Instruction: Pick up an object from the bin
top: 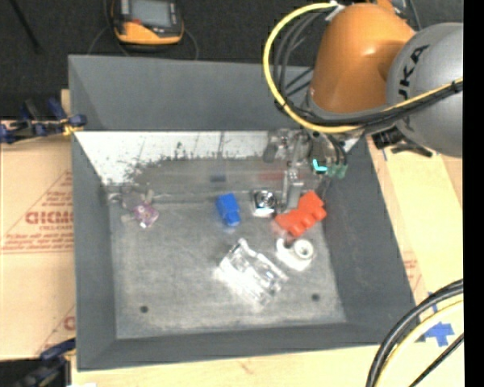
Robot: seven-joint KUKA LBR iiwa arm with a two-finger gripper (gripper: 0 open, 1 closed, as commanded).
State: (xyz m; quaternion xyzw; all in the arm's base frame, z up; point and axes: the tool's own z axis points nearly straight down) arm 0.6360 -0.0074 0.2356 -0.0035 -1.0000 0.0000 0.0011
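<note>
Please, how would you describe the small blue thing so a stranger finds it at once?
In the grey bin, near the middle of its floor, a short blue cylinder lies left of a shiny metal piece. No other loose thing is blue.

The grey metal bin (97, 240) looks matt, its floor dull and finely speckled, its far wall brighter and scratched. At centre the small blue cylinder (227, 210) seems smooth plastic. Right of it, the small silvery piece (263, 202) glints like polished metal, and the orange-red ridged block (301, 214) looks like matt plastic. The crumpled clear plastic wrapper (250, 271) at lower centre shines. The robot's orange domed cover (355, 55) at upper right is glossy.
</note>
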